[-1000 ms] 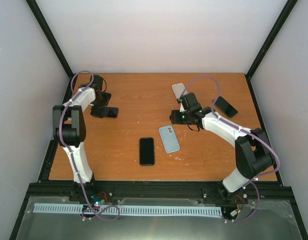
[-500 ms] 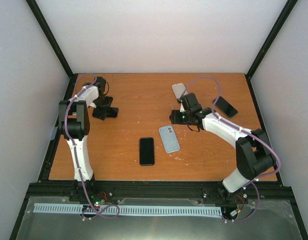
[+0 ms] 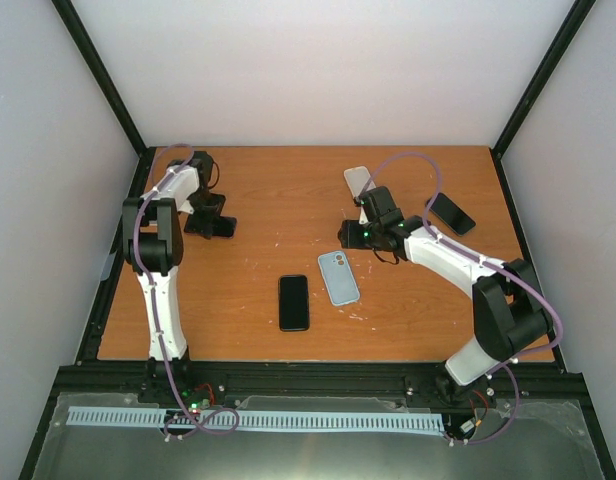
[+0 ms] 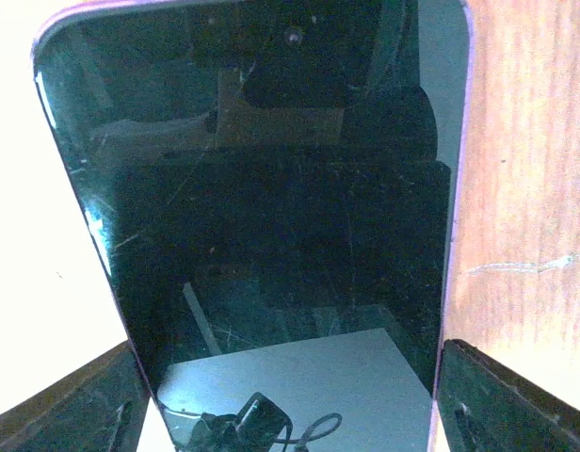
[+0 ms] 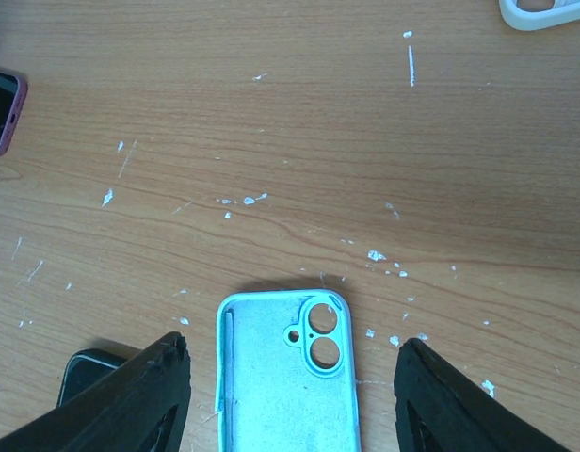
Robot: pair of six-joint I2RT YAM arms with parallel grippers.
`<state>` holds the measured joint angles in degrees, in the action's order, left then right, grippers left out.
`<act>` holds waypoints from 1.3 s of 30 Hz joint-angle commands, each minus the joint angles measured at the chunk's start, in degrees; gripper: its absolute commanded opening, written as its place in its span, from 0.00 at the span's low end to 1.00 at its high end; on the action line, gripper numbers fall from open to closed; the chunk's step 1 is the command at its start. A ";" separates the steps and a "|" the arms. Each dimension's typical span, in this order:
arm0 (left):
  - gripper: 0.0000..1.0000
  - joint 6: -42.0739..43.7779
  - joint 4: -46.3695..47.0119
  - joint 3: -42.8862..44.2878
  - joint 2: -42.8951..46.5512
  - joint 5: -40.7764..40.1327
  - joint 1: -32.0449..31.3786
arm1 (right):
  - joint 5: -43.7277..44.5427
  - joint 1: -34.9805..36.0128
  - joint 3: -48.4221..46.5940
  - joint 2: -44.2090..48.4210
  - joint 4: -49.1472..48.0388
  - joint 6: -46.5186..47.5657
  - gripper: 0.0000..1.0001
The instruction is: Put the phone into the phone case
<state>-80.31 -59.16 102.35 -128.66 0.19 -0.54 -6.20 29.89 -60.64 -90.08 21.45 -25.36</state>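
Observation:
A light blue phone case (image 3: pixel 338 277) lies open side up at mid table. In the right wrist view the case (image 5: pixel 285 377) sits between my fingers. My right gripper (image 3: pixel 356 235) (image 5: pixel 290 405) is open and empty, just above the case's camera end. A black phone (image 3: pixel 293 301) (image 5: pixel 88 363) lies left of the case. My left gripper (image 3: pixel 210 218) (image 4: pixel 290 414) is open at the far left. It straddles a dark, pink-edged phone (image 4: pixel 271 217) (image 3: pixel 220 227). Its fingers (image 4: pixel 516 395) sit close beside the phone's long edges.
A white case (image 3: pixel 357 180) (image 5: pixel 544 11) lies at the back centre. Another dark phone (image 3: pixel 451 212) lies at the back right. The pink-edged phone (image 5: pixel 3 108) shows at the left edge of the right wrist view. White flecks mark the wooden table (image 3: pixel 258 260).
The left arm has brought its gripper down over the pink-edged phone. The right arm, the blue case and the black phone have not moved.

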 commanded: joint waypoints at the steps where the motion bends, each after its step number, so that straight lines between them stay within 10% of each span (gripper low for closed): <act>1: 0.81 0.47 -1.28 -1.28 0.32 1.74 0.45 | 0.83 0.78 0.82 3.23 0.42 -0.65 0.59; 16: 0.65 12.80 15.74 -29.65 18.80 16.36 -1.60 | -6.09 6.80 7.27 5.52 -6.88 -7.19 0.59; 39: 0.62 17.38 28.12 -51.43 37.27 28.60 -8.81 | -19.77 18.14 -6.43 -19.32 -21.52 -14.11 0.49</act>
<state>-64.25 -34.00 51.86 -93.67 24.51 -9.02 -23.09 47.09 -63.75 -107.39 1.80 -38.92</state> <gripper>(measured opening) 0.766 0.489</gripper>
